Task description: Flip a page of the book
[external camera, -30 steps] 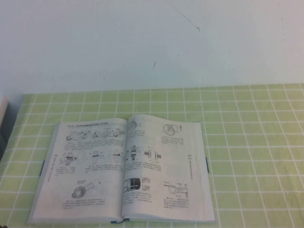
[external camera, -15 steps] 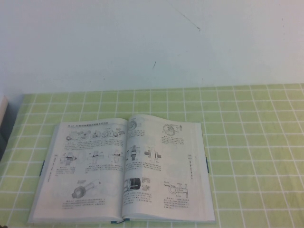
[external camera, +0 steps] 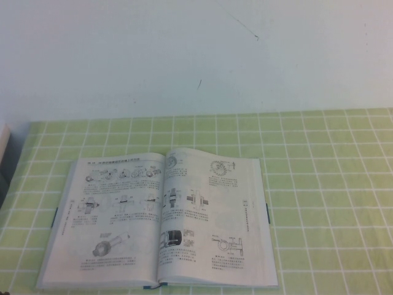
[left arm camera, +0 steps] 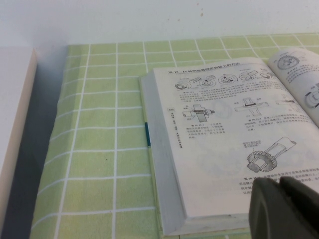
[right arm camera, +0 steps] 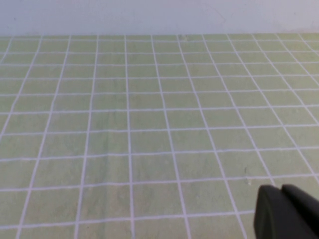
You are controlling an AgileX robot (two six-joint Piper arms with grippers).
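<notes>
Nothing has been started, as far as I can judge. The book (external camera: 161,220) lies open and flat on the bench (external camera: 331,184), on its green checked cloth, and no arm shows over it in the high view.

The left gripper (left arm camera: 285,208) shows only as a dark tip at the corner of its own wrist view. The book's near corner sits just beyond and below that tip, and the left-hand leaf with its gear drawing spreads away ahead of it. The two dark fingers look pressed close together with only a thin seam between them, so I read it as closed on nothing.

The right gripper (right arm camera: 286,211) is likewise a dark tip low in its own view. Ahead of it there is only bare checked cloth running to the white wall (external camera: 196,55); the book does not appear in front of it at all. Its fingers also look drawn together, gripping nothing.

The page (external camera: 215,215) to be turned, as I take it, is the right-hand leaf. It lies well apart from both grippers, bowed up a little near the spine and otherwise flat. A blue ribbon marker (external camera: 162,284) pokes out at the foot of the spine.

So the whole job is left: reach in, catch a page edge, lift it and carry it across.
</notes>
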